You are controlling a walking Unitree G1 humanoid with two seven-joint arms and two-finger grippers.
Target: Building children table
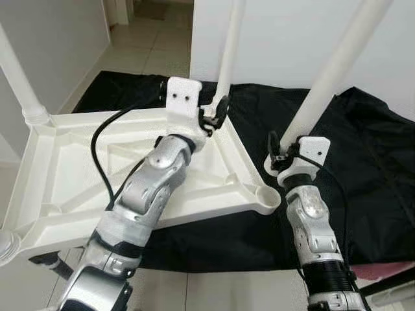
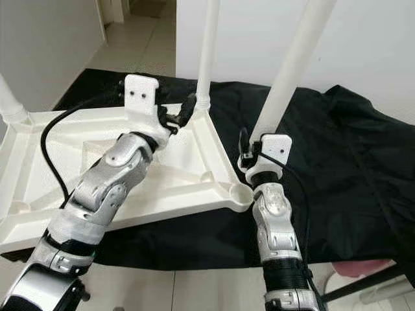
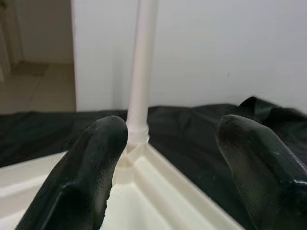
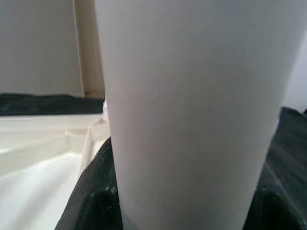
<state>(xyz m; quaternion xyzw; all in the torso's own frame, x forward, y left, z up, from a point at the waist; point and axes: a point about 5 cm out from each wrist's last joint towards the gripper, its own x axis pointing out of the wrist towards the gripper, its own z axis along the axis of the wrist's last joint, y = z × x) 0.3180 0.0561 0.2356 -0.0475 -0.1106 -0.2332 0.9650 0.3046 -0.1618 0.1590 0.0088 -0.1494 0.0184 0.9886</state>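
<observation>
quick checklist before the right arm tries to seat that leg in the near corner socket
1. Grip on the loose white plastic table leg: the right gripper is shut around its lower end. Ok.
2. Target free: the round corner socket of the upturned white plastic tabletop looks open. Ok.
3. Leg over socket: its lower end sits up and to the right of the socket, and it leans. Not ok.
4. Left gripper steadying: its fingers stand apart beside the already fitted far leg, not clamped. Not ok.
5. Tabletop level on the black cloth: cannot tell.
</observation>
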